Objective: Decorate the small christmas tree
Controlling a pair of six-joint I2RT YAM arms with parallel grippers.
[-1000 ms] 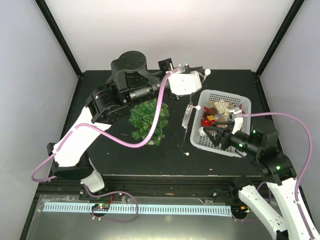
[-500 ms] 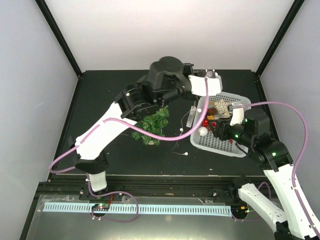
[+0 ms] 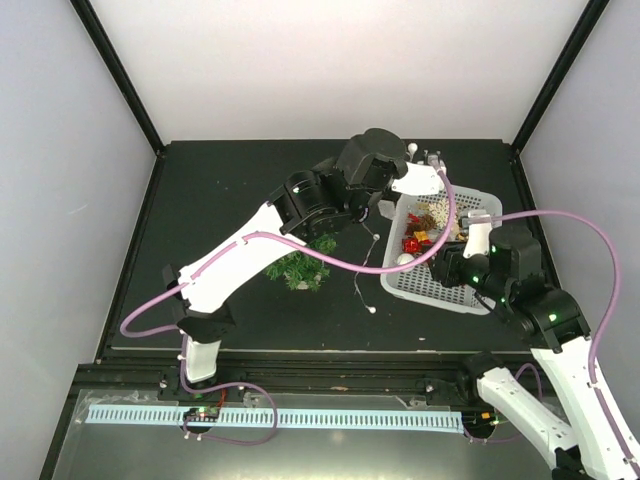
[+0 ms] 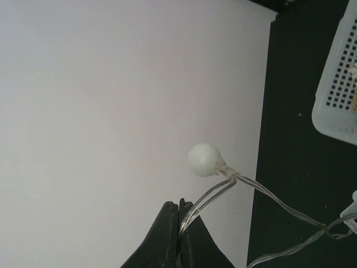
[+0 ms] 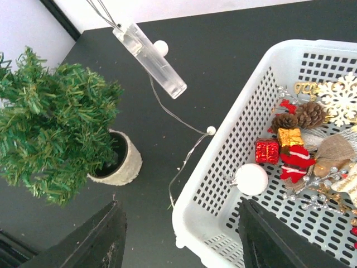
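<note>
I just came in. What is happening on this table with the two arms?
The left gripper is shut on a light string. It pinches the clear wire beside a white bulb and holds it up, and the rest hangs down between the small christmas tree and the white basket. The right gripper is open and empty near the basket's corner. The tree stands upright with no decoration visible, and the ornaments lie in the basket.
</note>
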